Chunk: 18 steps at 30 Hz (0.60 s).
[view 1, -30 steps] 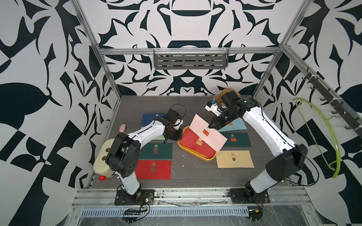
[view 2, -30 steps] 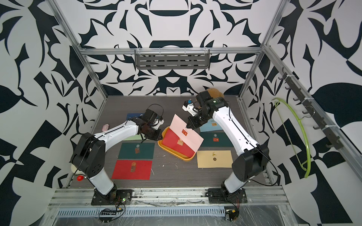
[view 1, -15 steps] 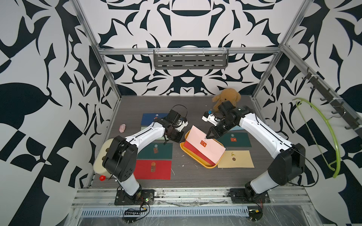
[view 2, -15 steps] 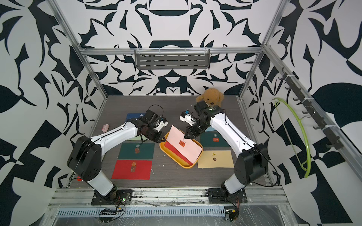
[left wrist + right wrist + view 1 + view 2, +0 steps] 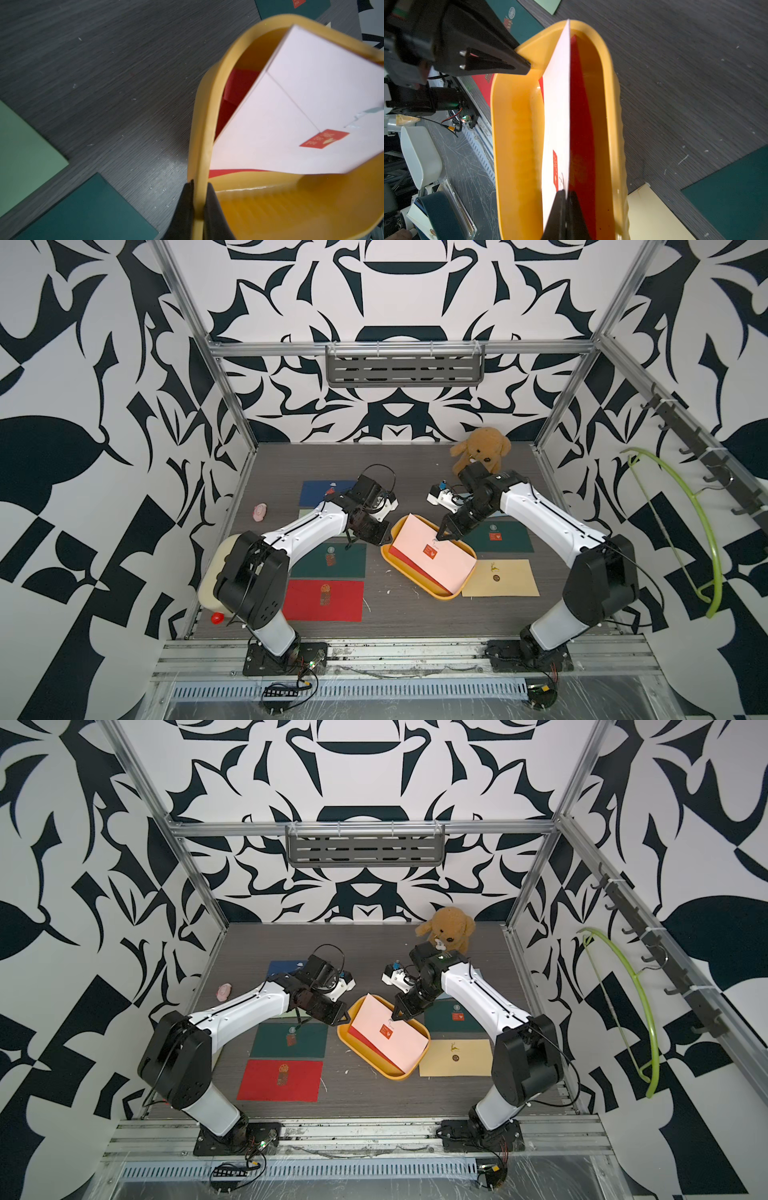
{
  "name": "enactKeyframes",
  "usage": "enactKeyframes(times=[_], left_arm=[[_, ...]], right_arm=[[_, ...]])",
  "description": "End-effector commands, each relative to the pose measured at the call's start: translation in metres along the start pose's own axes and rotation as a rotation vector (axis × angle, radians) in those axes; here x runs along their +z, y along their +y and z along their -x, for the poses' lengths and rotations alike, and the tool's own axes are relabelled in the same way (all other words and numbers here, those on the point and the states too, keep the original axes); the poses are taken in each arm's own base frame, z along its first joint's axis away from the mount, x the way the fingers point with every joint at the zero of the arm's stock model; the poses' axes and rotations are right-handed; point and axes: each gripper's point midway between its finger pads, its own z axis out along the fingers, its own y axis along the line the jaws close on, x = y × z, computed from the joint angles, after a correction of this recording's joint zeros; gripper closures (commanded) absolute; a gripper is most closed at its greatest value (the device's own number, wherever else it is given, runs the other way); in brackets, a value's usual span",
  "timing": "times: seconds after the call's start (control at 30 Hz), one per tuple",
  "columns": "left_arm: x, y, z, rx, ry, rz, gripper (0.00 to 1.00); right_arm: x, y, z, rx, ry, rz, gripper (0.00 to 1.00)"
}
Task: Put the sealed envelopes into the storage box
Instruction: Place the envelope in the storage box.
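Where black-and-white walls (image 5: pixel 399 290) rise, sealed envelopes (image 5: pixel 324 600) lie on a grey tabletop (image 5: pixel 415 472).

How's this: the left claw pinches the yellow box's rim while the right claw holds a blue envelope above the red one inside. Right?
Only the colour is wrong: the right wrist view shows the right gripper holding a pink envelope, not blue. The left gripper pinches the storage box rim, red envelope inside.

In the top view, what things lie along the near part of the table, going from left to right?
small red object → red envelope → storage box → cream envelope. The pink envelope overlaps the box, so it is left out.
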Motion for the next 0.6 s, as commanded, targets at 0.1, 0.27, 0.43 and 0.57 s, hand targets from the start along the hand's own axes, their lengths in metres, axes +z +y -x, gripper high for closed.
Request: enactKeyframes(times=[0.1, 0.27, 0.43, 0.57], left_arm=[[-0.01, -0.004, 0.007, -0.012, -0.05, -0.028, 1.0], [-0.005, 0.008, 0.009, -0.053, -0.045, 0.017, 1.0], [0.0, 0.039, 0.02, -0.166, -0.066, 0.161, 1.0], [0.0, 0.072, 0.039, -0.35, -0.139, 0.313, 1.0]], right_arm=[[-0.015, -0.002, 0.013, -0.009, -0.055, -0.07, 0.83], [-0.042, -0.008, 0.035, -0.006, -0.166, -0.192, 0.66], [-0.083, -0.017, 0.056, 0.061, -0.338, -0.337, 0.57], [-0.098, -0.032, 0.052, 0.175, -0.404, -0.439, 0.35]])
